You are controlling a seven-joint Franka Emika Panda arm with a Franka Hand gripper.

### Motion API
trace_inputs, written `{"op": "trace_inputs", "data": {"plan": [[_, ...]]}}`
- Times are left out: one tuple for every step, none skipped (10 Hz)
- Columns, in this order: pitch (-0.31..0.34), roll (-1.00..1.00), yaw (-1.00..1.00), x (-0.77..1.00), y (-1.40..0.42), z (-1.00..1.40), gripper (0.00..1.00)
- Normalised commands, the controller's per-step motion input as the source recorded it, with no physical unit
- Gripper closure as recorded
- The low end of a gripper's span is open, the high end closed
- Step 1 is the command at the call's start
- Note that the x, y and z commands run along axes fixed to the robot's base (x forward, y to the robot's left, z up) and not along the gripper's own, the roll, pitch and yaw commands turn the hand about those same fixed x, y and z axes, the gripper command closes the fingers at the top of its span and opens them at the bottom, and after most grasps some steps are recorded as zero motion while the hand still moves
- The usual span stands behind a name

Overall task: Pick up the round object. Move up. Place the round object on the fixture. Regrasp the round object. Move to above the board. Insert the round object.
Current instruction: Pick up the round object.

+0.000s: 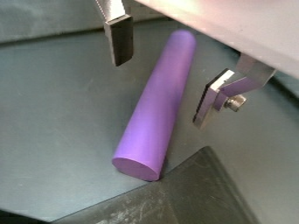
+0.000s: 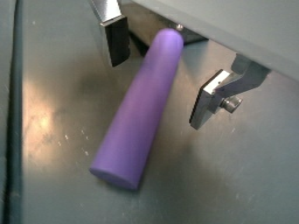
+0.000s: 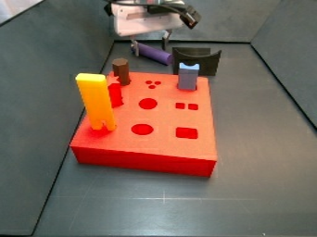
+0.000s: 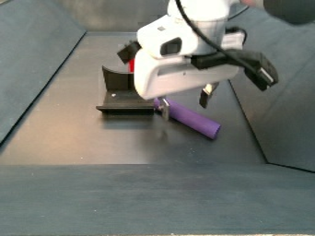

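Purple round object (image 1: 156, 105) between the spread claw (image 1: 163, 72) fingers, untouched; fixture (image 4: 121, 98) in side views and first wrist view.

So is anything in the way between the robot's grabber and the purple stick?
Nothing visible is. In both wrist views the gripper is open, one finger either side of the round object, which lies on the floor. The gaps between fingers and rod look empty.

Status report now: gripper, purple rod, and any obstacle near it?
Gripper open, low over the floor, fingers either side of the round object, not touching. Round object lying flat beside the fixture. Nothing blocking the grasp.
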Motion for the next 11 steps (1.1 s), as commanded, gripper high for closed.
{"op": "trace_inputs", "data": {"plan": [[-0.219, -0.06, 0.08, -0.06, 0.05, -0.21, 0.0], [-0.25, -0.08, 0.07, -0.11, 0.08, -0.22, 0.0], [-0.29, -0.11, 0.04, -0.15, 0.12, -0.26, 0.0], [-0.316, -0.11, 0.02, -0.18, 0.1, -0.31, 0.0], [-0.181, 0.0, -0.03, -0.13, 0.0, -0.12, 0.0], [-0.051, 0.0, 0.0, 0.0, 0.0, -0.03, 0.0], [0.0, 0.0, 0.0, 0.0, 0.0, 0.0, 0.0], [0.0, 0.0, 0.0, 0.0, 0.0, 0.0, 1.0], [0.0, 0.0, 0.0, 0.0, 0.0, 0.0, 1.0], [0.0, 0.0, 0.0, 0.0, 0.0, 0.0, 1.0], [0.0, 0.0, 0.0, 0.0, 0.0, 0.0, 1.0]]}}
